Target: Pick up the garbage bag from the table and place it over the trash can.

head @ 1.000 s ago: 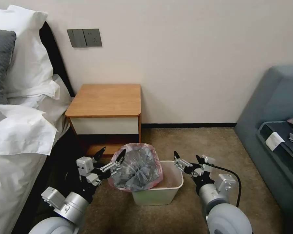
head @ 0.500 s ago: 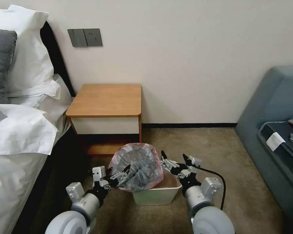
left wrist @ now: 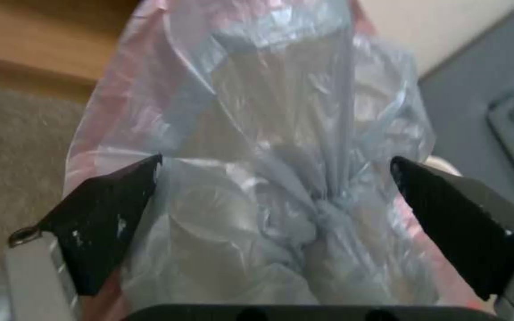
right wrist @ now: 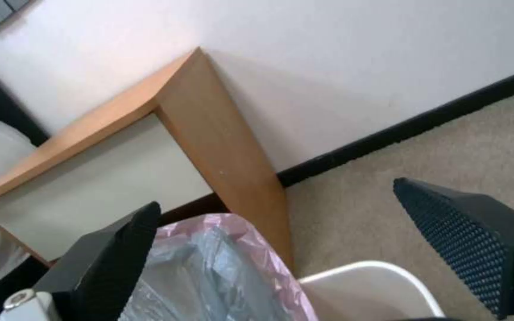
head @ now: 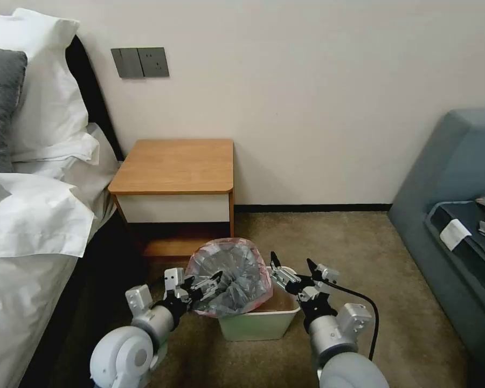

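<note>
So from my seat the thin, crinkly grey plastic garbage bag with the pinkish-red rim (head: 230,277) is draped over the left part of the small cream-beige plastic trash can (head: 277,317), bunched up and standing above the rolled rim rather than spread around it. The bin's right side is uncovered, and I can see inside it. The bin sits on the tan carpet (head: 328,237) just in front of the small wooden nightstand with the orange-brown top (head: 175,164).

My left gripper (head: 202,284) is right at the bag's left edge. In the left wrist view its jaws are spread wide with the plastic bulging between the fingers (left wrist: 105,223), not pinched.

My right gripper (head: 292,272) hangs over the bin's right rim, just beside the bag, jaws spread with nothing between them.
</note>
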Controlling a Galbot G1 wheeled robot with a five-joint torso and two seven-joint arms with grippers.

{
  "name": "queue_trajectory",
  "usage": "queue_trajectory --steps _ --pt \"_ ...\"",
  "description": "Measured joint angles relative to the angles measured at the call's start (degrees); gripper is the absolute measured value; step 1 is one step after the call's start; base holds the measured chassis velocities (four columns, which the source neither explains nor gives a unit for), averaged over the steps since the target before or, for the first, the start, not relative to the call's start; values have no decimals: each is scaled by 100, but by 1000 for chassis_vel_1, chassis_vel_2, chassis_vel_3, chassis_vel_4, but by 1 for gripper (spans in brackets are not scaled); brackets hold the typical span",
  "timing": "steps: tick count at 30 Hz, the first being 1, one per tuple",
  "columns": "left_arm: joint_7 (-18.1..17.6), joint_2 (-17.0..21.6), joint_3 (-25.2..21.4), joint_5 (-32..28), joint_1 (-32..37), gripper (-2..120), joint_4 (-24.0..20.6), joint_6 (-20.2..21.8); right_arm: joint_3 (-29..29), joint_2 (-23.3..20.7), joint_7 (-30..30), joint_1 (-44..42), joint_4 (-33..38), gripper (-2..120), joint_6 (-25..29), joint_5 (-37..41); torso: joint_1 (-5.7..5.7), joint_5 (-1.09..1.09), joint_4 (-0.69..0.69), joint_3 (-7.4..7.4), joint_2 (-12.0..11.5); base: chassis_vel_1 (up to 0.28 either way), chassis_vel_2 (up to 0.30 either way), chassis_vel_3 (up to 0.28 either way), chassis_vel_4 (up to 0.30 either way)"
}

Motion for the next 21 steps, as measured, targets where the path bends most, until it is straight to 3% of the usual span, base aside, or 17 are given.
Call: queue_trajectory --steps 9,21 --pt "31 105 88 354 -236 98 236 137 122 42 -13 -137 79 100 85 -49 0 0 0 0 0 0 0 0 0" --pt "387 136 326 941 -396 93 600 115 131 137 -34 -217 86 100 175 -141 0 0 0 0 0 0 0 0 0"
